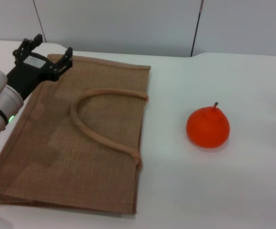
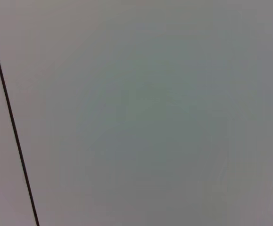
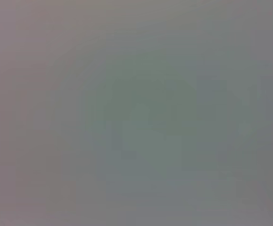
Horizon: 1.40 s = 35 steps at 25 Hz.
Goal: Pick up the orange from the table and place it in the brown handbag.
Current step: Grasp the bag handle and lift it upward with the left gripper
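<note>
The orange [image 1: 208, 127], bright red-orange with a short brown stem, sits on the white table [image 1: 233, 181] to the right of the brown handbag [image 1: 80, 143]. The handbag lies flat, its rope handle [image 1: 99, 119] looped on top. My left gripper [image 1: 46, 49] is open and empty, hovering over the bag's far left corner. My right gripper is out of view. Both wrist views show only a blank grey wall.
A grey panelled wall [image 1: 128, 24] stands behind the table's far edge. White tabletop stretches around the orange and in front of the bag.
</note>
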Available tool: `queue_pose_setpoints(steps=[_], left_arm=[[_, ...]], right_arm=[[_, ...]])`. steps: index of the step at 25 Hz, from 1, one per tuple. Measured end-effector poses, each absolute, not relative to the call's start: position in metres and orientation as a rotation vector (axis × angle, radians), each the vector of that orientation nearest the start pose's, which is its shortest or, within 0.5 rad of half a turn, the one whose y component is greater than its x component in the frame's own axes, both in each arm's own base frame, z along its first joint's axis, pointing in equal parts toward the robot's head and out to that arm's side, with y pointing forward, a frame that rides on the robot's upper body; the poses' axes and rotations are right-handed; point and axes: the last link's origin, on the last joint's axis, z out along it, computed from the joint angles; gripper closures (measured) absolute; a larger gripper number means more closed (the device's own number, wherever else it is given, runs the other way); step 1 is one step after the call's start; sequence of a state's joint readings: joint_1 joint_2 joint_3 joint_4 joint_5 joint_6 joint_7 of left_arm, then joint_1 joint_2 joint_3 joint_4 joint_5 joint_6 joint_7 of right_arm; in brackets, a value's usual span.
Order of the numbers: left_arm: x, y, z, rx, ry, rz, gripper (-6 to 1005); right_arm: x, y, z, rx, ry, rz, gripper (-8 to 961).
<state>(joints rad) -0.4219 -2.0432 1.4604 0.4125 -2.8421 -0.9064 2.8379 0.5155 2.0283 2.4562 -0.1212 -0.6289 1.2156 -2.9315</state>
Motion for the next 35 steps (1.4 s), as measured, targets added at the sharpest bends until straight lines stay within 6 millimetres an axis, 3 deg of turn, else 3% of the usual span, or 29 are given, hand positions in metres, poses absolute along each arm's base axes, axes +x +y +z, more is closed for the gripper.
queue_pose_setpoints(steps=[35], left_arm=[[-0.2969, 0.3811, 0.0118, -1.81, -0.391, -0.651, 156]], right_arm=[[0.3591, 0.3333, 0.0158, -1.499, 0.615, 0.633, 61]])
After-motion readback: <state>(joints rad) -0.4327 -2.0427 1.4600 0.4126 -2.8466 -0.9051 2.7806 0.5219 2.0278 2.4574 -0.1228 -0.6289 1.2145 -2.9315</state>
